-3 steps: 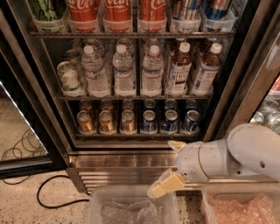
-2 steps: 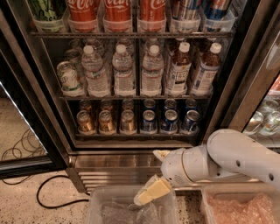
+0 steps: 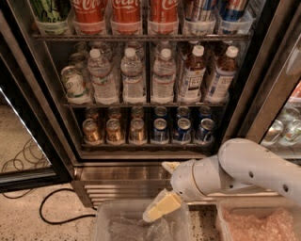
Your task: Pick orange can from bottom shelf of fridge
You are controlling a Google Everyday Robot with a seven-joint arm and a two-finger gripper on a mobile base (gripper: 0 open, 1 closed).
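The fridge [image 3: 33, 94] stands open with a dark interior and a ribbed steel base [image 3: 122, 181]. On the bottom shelf [image 3: 141, 145] several orange cans [image 3: 115, 131] stand at the left, blue cans [image 3: 182, 130] at the right. My gripper [image 3: 162, 188] hangs on the white arm below the shelf, in front of the steel base, right of the orange cans. One cream finger [image 3: 161, 207] points down-left over a clear bin, another shows above. It holds nothing.
Water bottles [image 3: 132, 75] and tea bottles fill the middle rack, red cola cans [image 3: 126, 14] the top. The open door [image 3: 19, 141] is at left. A black cable [image 3: 51, 207] lies on the floor. Clear bins [image 3: 106, 221] sit below.
The arm and gripper have moved left and slightly down, from right of the fridge base towards its middle, over the clear bin.
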